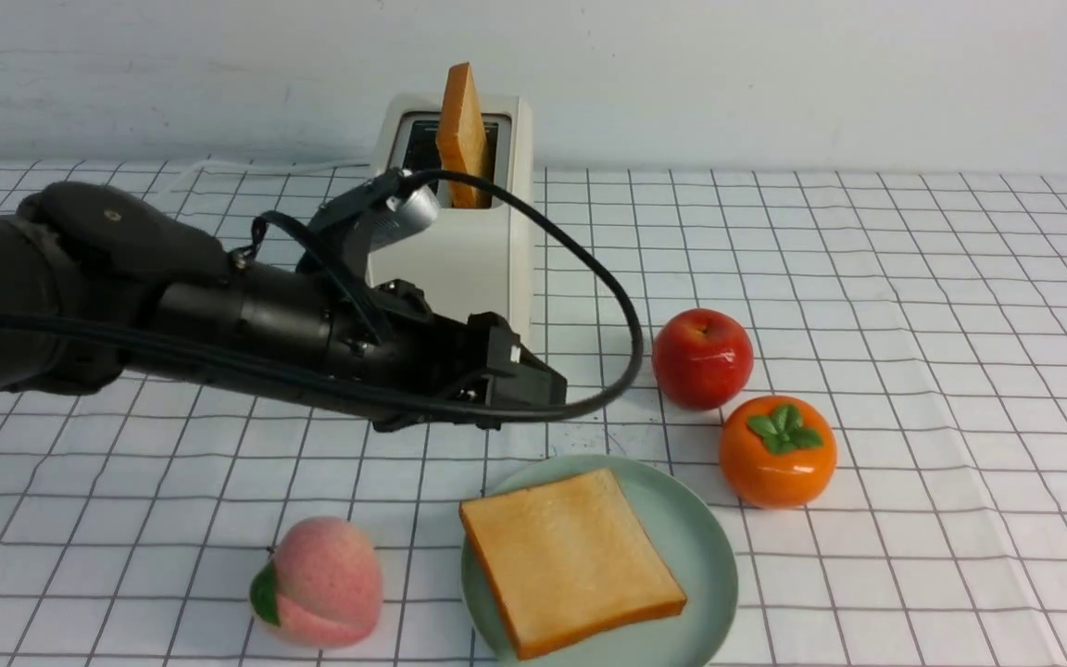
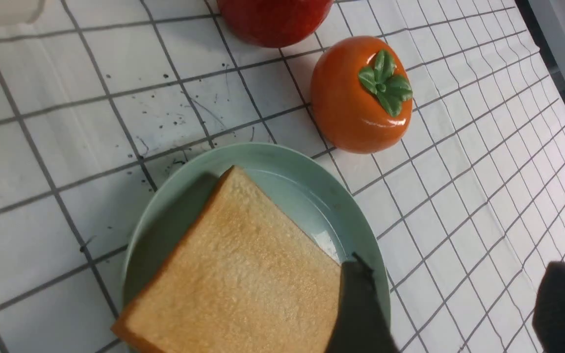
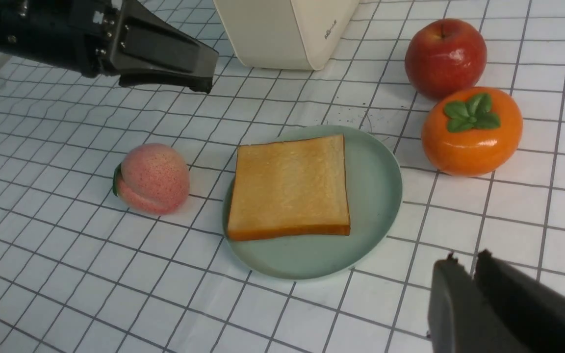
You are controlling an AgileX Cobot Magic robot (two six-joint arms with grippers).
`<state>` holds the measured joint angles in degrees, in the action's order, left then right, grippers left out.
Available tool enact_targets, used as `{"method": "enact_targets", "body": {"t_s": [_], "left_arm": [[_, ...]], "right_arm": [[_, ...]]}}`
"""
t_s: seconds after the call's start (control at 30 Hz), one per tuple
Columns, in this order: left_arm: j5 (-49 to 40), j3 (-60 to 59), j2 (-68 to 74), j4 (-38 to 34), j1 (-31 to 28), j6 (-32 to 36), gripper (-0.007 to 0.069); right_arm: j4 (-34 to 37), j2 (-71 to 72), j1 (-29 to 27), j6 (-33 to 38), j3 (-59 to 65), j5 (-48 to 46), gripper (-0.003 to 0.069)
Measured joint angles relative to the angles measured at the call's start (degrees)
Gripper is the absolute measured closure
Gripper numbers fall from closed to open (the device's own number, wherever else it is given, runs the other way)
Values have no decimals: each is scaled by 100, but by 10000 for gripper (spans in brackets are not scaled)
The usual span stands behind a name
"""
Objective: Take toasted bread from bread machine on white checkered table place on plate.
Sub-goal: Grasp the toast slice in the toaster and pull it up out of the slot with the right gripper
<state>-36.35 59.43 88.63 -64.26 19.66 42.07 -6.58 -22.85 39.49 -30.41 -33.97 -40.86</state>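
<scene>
Black left fingers (image 2: 361, 314) spread wide, nothing between them — hanging above the far side of the plate (image 1: 709, 547), apart from the toast. Flat on that mint-green plate, one slice (image 1: 571, 560), a corner reaching the rim. Placing of the first piece done, by the look of it; now between drop and second fetch. Right fingers (image 3: 459, 304) all but closed, empty, off to the plate's side over the desk (image 1: 941, 371).

Further out: second slice (image 1: 462, 134) upright in the bread machine (image 1: 459, 250), tilted a little, standing well above its top (an easy edge to pinch). Next, likely: lift away, swing back to the machine, close on the exposed upper edge, draw straight up — then lay it over the first, with little bare plate left. Around the plate, peach (image 1: 320, 579), apple (image 1: 702, 357), persimmon (image 1: 777, 449), near enough to nudge on the way down.
</scene>
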Motion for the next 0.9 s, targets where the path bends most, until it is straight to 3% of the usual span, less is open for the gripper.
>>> {"method": "enact_targets", "body": {"t_s": [0.07,0.2,0.23,0.27,0.33,0.57,0.77,0.9], "left_arm": [[0,0,-68,91,0,0,209],[0,0,-606,569,0,0,484],[0,0,-643,569,0,0,500],[-41,0,-1011,861,0,0,602],[-62,0,-1432,1165,0,-77,638],[-78,0,-2862,2514,0,-1011,638],[-195,0,-4106,3996,0,-2539,638],[-174,0,-4660,4687,0,-3120,638]], "right_arm": [[0,0,0,0,0,0,596],[2,-63,0,0,-29,-93,596],[2,-90,0,0,-48,-116,596],[2,-272,0,0,-157,-365,596],[-4,-640,0,13,-379,-674,601],[-22,-2016,0,447,-1348,-1122,608],[-11,-3617,0,838,-2726,-1077,606],[1,-4630,0,892,-3565,-821,601]]}}
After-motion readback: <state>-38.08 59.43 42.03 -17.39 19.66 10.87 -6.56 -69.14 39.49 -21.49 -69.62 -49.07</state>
